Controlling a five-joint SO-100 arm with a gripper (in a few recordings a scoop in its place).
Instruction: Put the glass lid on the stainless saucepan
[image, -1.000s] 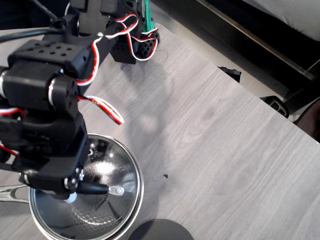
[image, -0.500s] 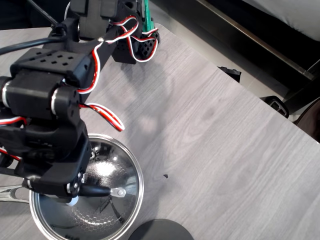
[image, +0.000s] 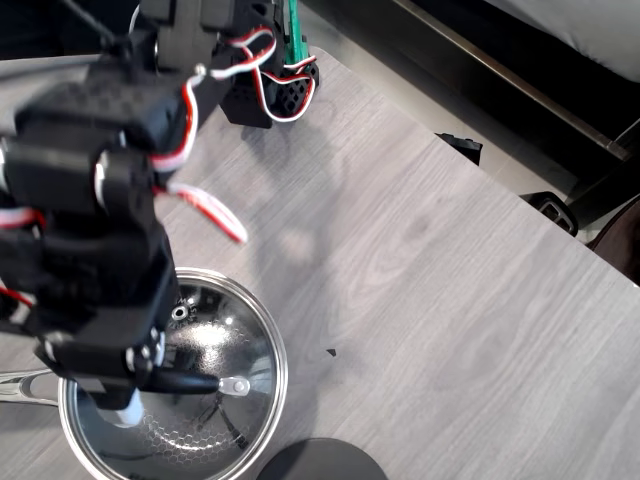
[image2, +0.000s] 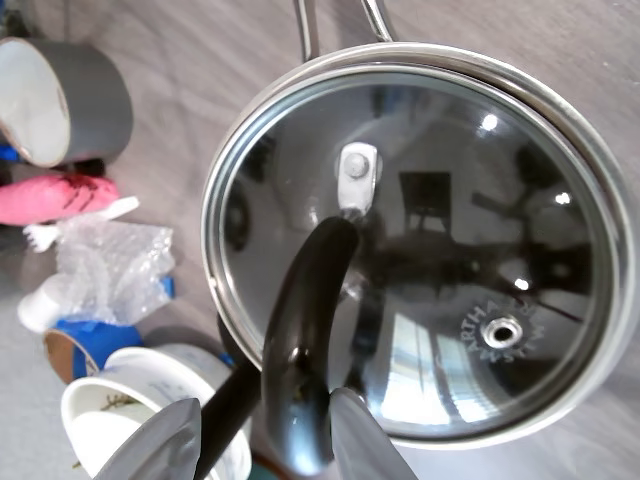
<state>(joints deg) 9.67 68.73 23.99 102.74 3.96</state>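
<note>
The tool (image2: 262, 432) is letting go of the black bar handle of the glass lid (image2: 420, 240), which is being seated inside the stainless saucepan (image2: 600, 180) rim.

One glass lid (image2: 420, 250) and one stainless saucepan (image2: 600, 190) fill the centre of the wrist view. At its left edge are one grey cup (image2: 60, 100), one pink object (image2: 60, 195), one bubble-wrap wad (image2: 110, 265), one white mug (image2: 150, 400).
</note>
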